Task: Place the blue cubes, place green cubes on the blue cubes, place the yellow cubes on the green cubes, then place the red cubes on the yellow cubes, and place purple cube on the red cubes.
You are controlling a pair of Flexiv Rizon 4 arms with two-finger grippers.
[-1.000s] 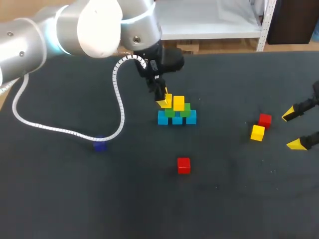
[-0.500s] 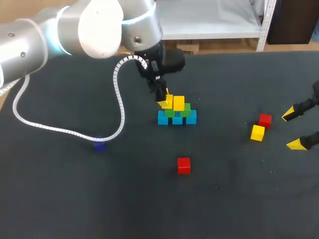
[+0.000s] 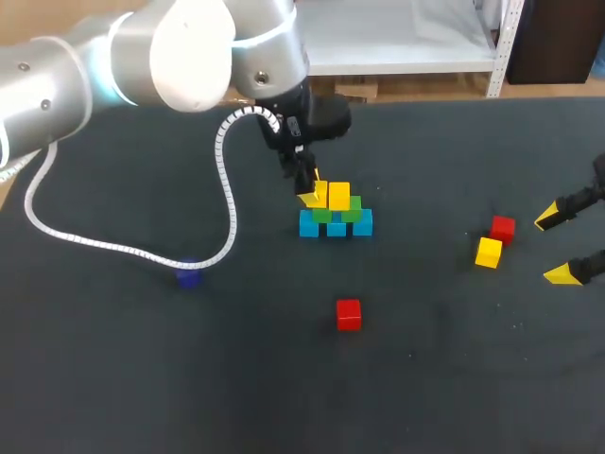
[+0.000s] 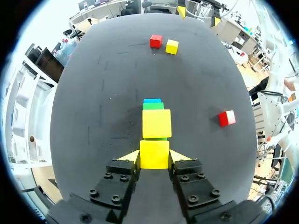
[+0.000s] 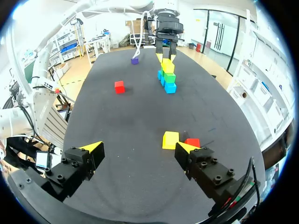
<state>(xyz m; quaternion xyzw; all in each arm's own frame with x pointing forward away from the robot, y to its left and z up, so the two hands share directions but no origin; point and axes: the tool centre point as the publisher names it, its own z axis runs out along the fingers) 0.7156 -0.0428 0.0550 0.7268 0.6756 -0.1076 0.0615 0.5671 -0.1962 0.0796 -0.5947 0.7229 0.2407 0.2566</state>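
Firstly, a lone red cube (image 3: 349,314) lies near the worktop's front edge. Further back, toward the left edge, sits the purple cube (image 3: 189,276). By the right edge the right gripper (image 3: 556,246) is spread wide, holding nothing; a loose yellow cube (image 3: 489,253) and a second red cube (image 3: 502,228) lie just ahead of it. Mid-worktop, the blue cubes (image 3: 336,226) carry the green cubes (image 3: 352,214) and a placed yellow cube (image 3: 339,196). The left gripper (image 4: 154,157) clamps a held yellow cube (image 4: 154,150) just beside it.

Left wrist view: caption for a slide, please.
Left gripper shut on one yellow cube, second yellow cube ahead atop green cubes.
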